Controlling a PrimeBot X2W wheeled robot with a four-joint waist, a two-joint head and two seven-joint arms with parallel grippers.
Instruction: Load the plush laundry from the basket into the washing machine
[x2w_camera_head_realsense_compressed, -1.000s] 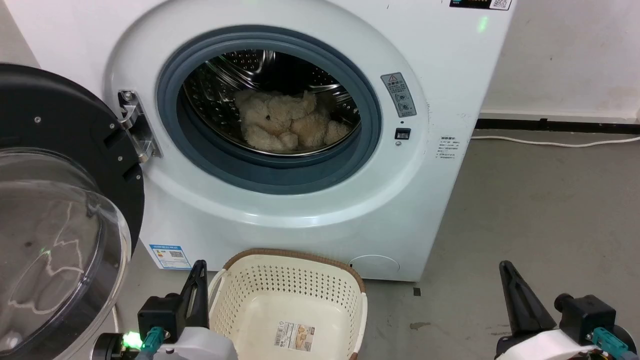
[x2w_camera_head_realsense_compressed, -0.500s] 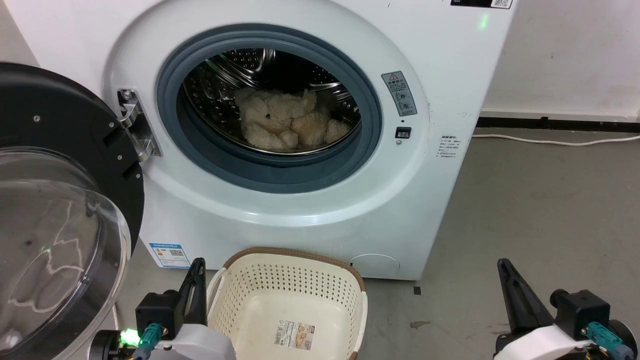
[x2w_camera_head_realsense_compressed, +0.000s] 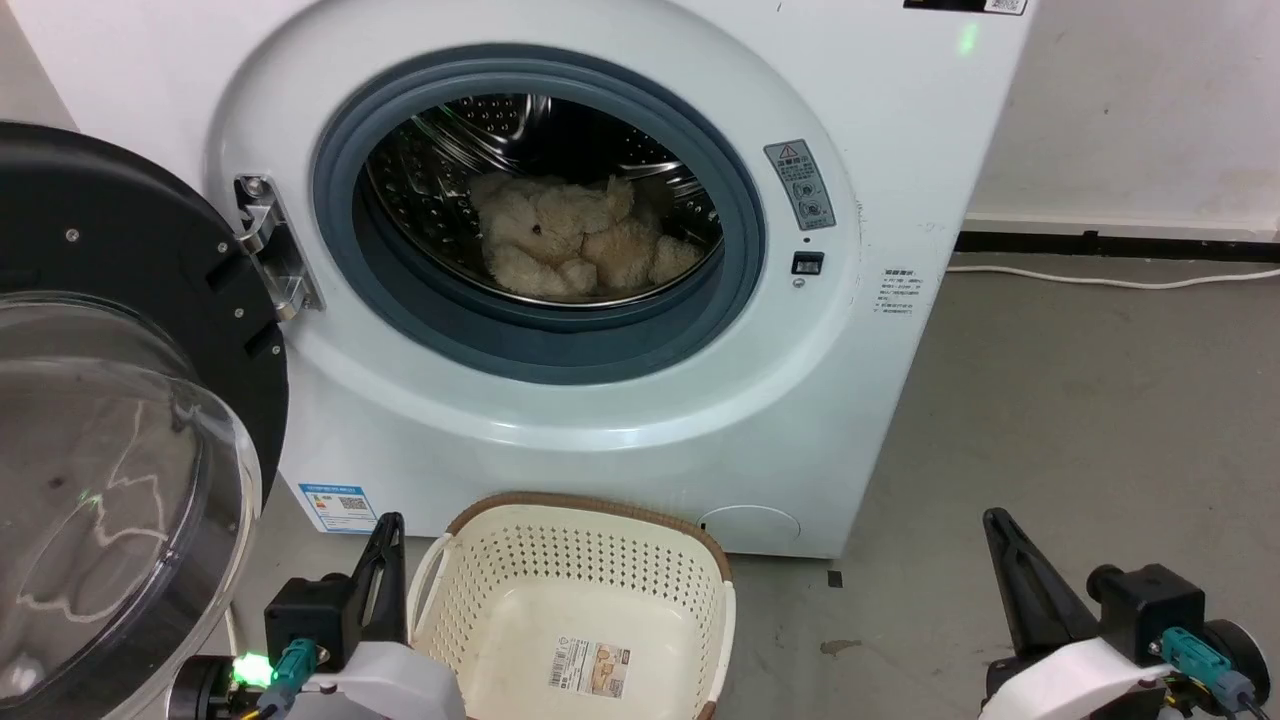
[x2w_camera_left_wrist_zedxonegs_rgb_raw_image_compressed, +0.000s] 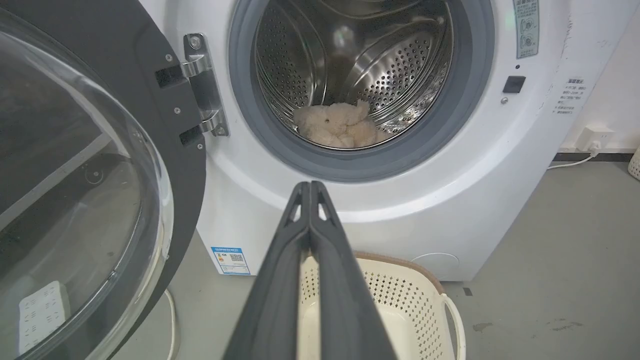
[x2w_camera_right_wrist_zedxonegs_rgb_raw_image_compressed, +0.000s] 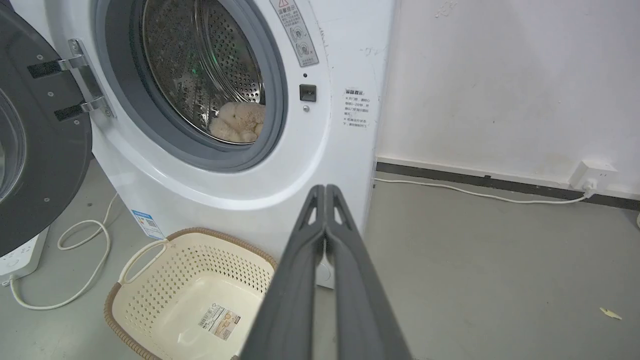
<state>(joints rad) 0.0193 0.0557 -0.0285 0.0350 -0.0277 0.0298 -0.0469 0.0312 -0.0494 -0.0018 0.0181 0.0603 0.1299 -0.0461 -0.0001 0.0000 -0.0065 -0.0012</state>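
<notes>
- Inside the drum of the washing machine, the plush laundry lies low behind the grey gasket.
- On the floor just before the machine stands the basket, holding only its label. The open door juts out beside the left hand.
- Left hand and right hand are clenched on nothing, fingers pressed together.
- Since a second ago the plush laundry's pose is unchanged.
- It lies crosswise, head toward the hinge side, face toward the opening.
</notes>
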